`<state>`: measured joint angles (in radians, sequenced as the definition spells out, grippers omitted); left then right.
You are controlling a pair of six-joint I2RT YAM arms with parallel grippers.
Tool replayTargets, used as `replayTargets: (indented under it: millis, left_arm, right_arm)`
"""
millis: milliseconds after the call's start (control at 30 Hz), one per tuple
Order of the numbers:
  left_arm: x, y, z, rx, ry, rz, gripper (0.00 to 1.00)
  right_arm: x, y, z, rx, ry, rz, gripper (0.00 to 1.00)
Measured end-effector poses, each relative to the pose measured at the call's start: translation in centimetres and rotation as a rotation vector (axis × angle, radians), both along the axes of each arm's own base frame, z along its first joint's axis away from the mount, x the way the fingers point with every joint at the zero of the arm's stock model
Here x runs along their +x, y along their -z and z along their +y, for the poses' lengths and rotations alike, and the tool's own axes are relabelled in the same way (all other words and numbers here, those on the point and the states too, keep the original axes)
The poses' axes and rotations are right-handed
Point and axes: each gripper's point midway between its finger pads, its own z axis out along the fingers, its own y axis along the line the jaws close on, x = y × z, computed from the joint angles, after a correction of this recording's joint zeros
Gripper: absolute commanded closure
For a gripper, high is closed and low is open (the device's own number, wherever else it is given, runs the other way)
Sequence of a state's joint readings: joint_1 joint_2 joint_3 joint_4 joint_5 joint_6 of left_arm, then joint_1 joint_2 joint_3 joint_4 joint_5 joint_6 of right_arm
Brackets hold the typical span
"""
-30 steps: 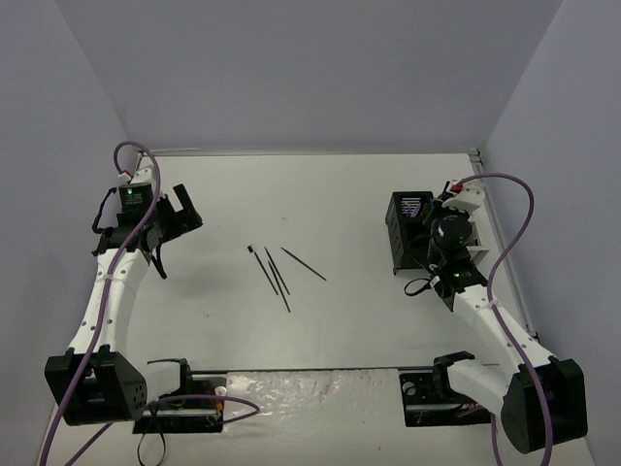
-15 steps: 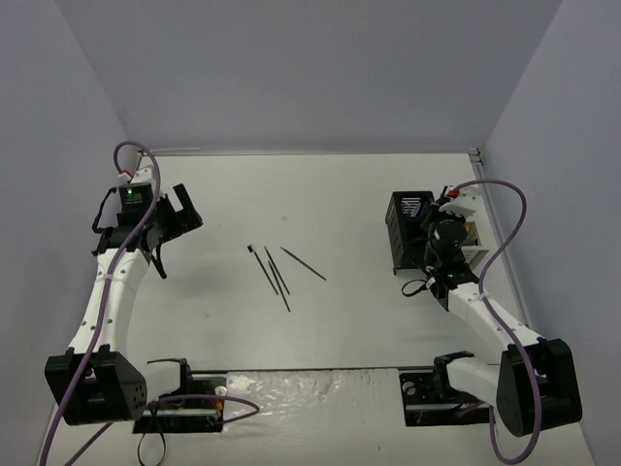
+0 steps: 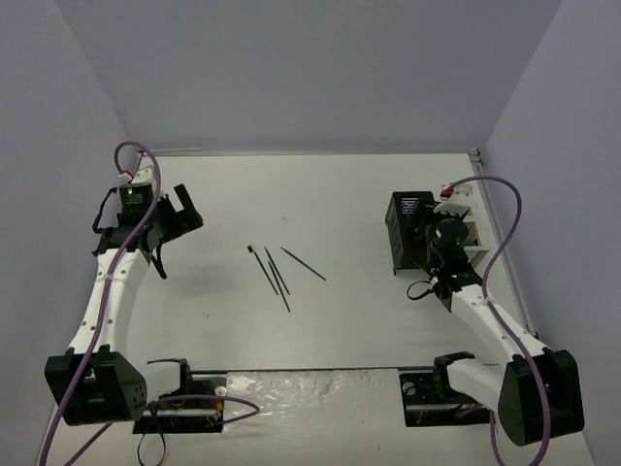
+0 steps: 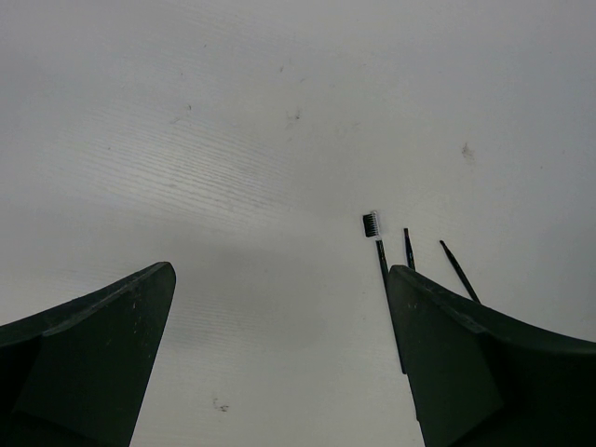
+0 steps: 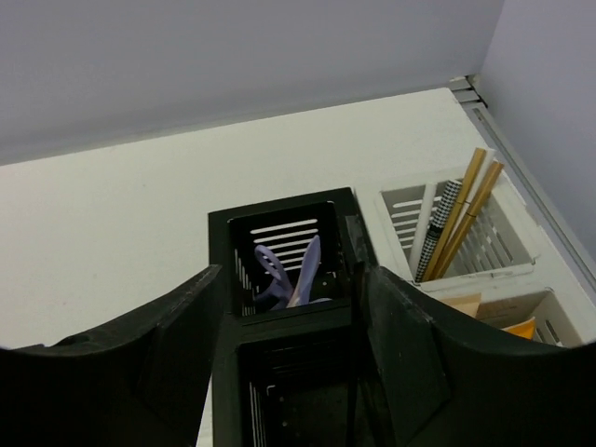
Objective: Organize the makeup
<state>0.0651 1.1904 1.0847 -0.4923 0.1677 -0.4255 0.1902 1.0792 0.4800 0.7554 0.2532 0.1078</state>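
Four thin black makeup sticks lie mid-table: a small brush (image 3: 262, 267) (image 4: 372, 223) and three pencils (image 3: 278, 272) (image 3: 304, 264). My left gripper (image 3: 184, 218) (image 4: 281, 279) is open at the far left, with nothing between its fingers. My right gripper (image 3: 428, 241) (image 5: 291, 279) hangs open over the black mesh holder (image 3: 406, 225) (image 5: 279, 321). A lavender scissor-like tool (image 5: 272, 265) stands in the holder's far compartment. A thin black pencil (image 5: 357, 354) stands in the near compartment, along my right finger's inner face.
A white slotted holder (image 5: 521, 270) (image 3: 473, 241) sits right of the black one, holding beige sticks (image 5: 466, 209), a checkered pencil (image 5: 438, 228) and something orange (image 5: 521, 328). The right wall is close behind it.
The right gripper's jaws have gone from shut to open above the black holder, and its wrist has shifted slightly. The left arm and the sticks on the table have not moved.
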Motion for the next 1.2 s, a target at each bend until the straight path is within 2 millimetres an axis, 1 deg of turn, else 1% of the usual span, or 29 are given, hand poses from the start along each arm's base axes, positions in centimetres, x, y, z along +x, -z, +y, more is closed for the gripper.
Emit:
replayTargets:
  millis: [67,100,200,267,300,333,367,400,433,500,533,633,733,767,833,900,933,1033,1200]
  left_arm:
    - [0.0,0.0,-0.1,0.0,0.002,0.0,0.03]
    - [0.0,0.0,-0.1,0.001,0.003,0.001,0.03]
    - [0.0,0.1,-0.1,0.001,0.003,0.002,0.03]
    - [0.0,0.1,-0.1,0.003,0.002,0.004,0.03]
    - [0.0,0.1,0.0,0.004,0.0,0.005,0.03]
    - [0.0,0.1,0.0,0.005,-0.001,0.005,0.03]
    - [0.0,0.1,0.0,0.006,-0.001,0.006,0.03]
    - [-0.1,0.1,0.0,0.006,-0.002,0.006,0.03]
    - [-0.1,0.1,0.0,0.006,-0.001,0.007,0.03]
    - [-0.1,0.2,0.0,0.006,-0.001,0.007,0.03]
    - [-0.1,0.2,0.0,0.006,-0.001,0.007,0.03]
    - [-0.1,0.2,0.0,0.006,-0.001,0.007,0.03]
    - [-0.1,0.2,0.0,0.006,-0.002,0.008,0.03]
    - [-0.1,0.2,0.0,0.007,-0.002,0.009,0.03]
    - [-0.1,0.2,0.0,0.007,-0.002,0.01,0.03]
    - [-0.1,0.2,0.0,0.007,-0.002,0.011,0.03]
    - [-0.1,0.2,0.0,0.007,-0.002,0.011,0.03]
    - [-0.2,0.3,0.0,0.007,-0.002,0.013,0.03]
    - [-0.2,0.3,0.0,0.007,-0.002,0.016,0.03]
  right_arm:
    - [0.2,-1.3,0.8,0.001,-0.047,0.012,0.4]
    - [0.5,-2.2,1.7,0.003,-0.093,0.02,0.4]
    - [1.3,-6.0,4.4,0.011,-0.221,0.009,0.4]
    - [1.5,-7.9,7.5,-0.006,-0.326,0.033,0.39]
    - [1.7,-8.6,9.6,-0.019,-0.384,0.048,0.39]
    - [1.9,-9.1,11.7,-0.033,-0.446,0.067,0.39]
    - [2.0,-9.2,14.1,-0.052,-0.509,0.093,0.39]
    - [1.9,-8.7,16.4,-0.072,-0.57,0.129,0.39]
    - [1.7,-7.6,18.4,-0.093,-0.627,0.175,0.39]
    - [1.0,-4.4,21.5,-0.137,-0.715,0.284,0.39]
    - [0.5,-2.4,22.6,-0.162,-0.748,0.348,0.39]
    - [-0.9,3.3,24.8,-0.237,-0.815,0.535,0.4]
    - [-1.9,8.2,26.2,-0.297,-0.855,0.68,0.42]
    - [-2.3,9.5,26.5,-0.319,-0.865,0.724,0.43]
    - [-2.7,11.2,27.5,-0.352,-0.887,0.778,0.46]
    - [-2.6,12.5,28.4,-0.381,-0.903,0.812,0.5]
    - [-2.6,13.1,29.0,-0.393,-0.913,0.823,0.51]
    - [-2.6,14.5,30.4,-0.419,-0.934,0.848,0.53]
    - [-2.8,16.3,31.8,-0.454,-0.962,0.883,0.55]
